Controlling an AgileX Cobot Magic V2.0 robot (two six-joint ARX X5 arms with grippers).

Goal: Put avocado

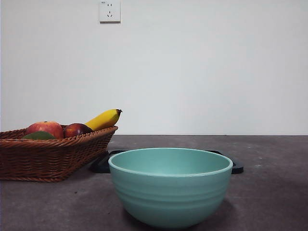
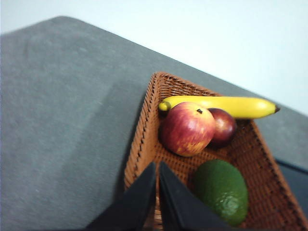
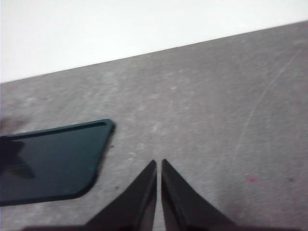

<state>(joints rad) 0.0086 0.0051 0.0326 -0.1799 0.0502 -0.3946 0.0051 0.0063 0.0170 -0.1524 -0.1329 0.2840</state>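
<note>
The avocado [image 2: 222,190], dull dark green, lies in the wicker basket [image 2: 142,130] beside a red apple [image 2: 186,128]. In the front view only its green top [image 1: 39,136] shows over the basket rim [image 1: 57,142]. My left gripper [image 2: 158,167] hangs above the basket's near edge, jaws shut and holding nothing, a short way from the avocado. My right gripper [image 3: 159,164] is shut and empty over bare grey table. Neither arm shows in the front view.
The basket also holds a banana [image 1: 103,119] and a dark red-brown fruit [image 1: 77,129]. A teal bowl [image 1: 170,186] stands front and centre, with a dark flat tray [image 1: 102,163] behind it. The tray's corner [image 3: 53,161] lies near my right gripper.
</note>
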